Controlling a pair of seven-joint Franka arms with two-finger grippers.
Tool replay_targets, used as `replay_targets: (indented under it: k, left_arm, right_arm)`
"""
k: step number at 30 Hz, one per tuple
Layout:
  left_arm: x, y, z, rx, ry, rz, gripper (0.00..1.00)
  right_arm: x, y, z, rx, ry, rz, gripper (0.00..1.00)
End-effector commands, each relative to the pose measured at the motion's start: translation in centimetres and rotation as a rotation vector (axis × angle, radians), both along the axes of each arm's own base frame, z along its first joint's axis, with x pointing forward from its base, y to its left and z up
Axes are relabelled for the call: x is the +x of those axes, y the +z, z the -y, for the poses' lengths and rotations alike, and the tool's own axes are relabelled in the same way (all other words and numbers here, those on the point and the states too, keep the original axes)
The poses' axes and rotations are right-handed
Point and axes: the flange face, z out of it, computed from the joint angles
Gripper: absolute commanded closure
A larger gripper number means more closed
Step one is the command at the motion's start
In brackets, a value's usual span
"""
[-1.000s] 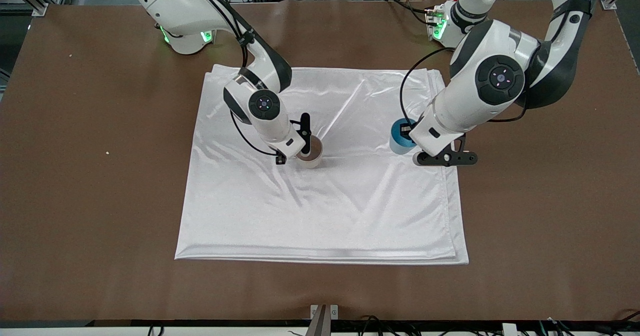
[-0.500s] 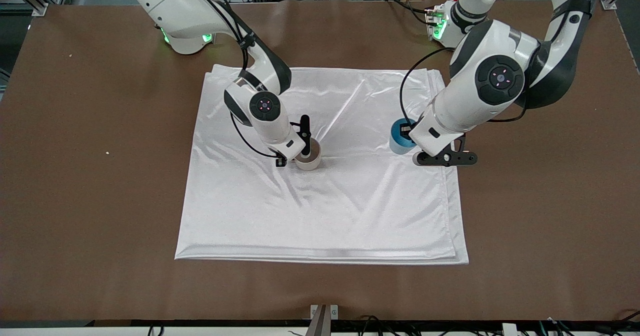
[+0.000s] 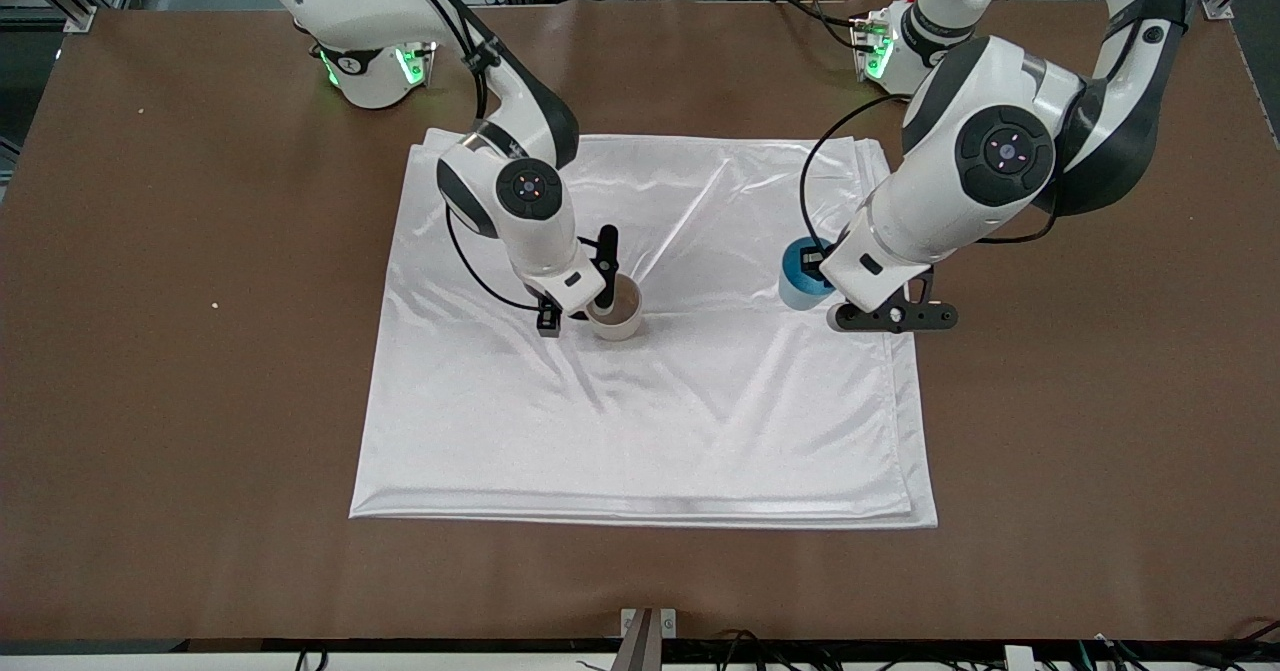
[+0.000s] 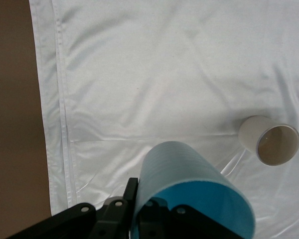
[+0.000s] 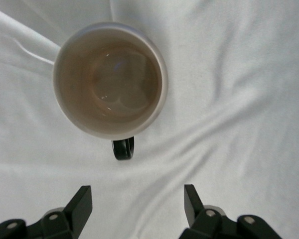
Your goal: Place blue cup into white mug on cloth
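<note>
The white mug stands upright on the cloth, its dark handle turned toward my right gripper. That gripper is open and empty well above the cloth beside the mug, its fingers spread on either side of the handle without touching it. The mug's inside is empty. My left gripper is shut on the blue cup, one finger inside the rim and one outside, at the cloth's edge toward the left arm's end. The mug also shows in the left wrist view.
The cloth lies creased on the brown table. Its layered edge runs next to the blue cup. Bare table surrounds the cloth on all sides.
My right gripper has drawn back a little from the mug toward the right arm's end, but one finger still shows over the mug's mouth. The left arm and blue cup have barely moved.
</note>
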Motion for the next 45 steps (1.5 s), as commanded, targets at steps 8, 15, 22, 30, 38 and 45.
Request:
replay_targets:
  k: [8,15,22,30,38,45]
  left_arm:
    - [-4.3,0.7,7.9,-0.002,-0.024,-0.007,1.00]
    - [-5.4,0.3,10.6,-0.014,0.025,-0.004,1.00]
    - [-6.7,-1.5,14.6,-0.035,0.080,-0.006,1.00]
    - [-7.5,-3.7,19.3,-0.083,0.136,0.003,1.00]
    - [-10.0,-7.8,23.8,-0.038,0.160,0.060,1.00]
    - [-9.8,-10.8,24.8,-0.029,0.151,0.098,1.00]
  right_arm:
    - [0.1,13.8,5.4,-0.045,-0.149,0.098,0.00]
    - [1.1,20.9,11.7,-0.086,-0.271,0.113,0.00]
    - [0.7,27.3,16.3,-0.124,-0.370,0.105,0.00]
    - [1.1,30.6,21.3,-0.150,-0.475,0.083,0.00]
    - [0.9,32.5,25.9,-0.158,-0.566,0.083,0.00]
    - [1.5,34.3,30.4,-0.124,-0.667,0.063,0.00]
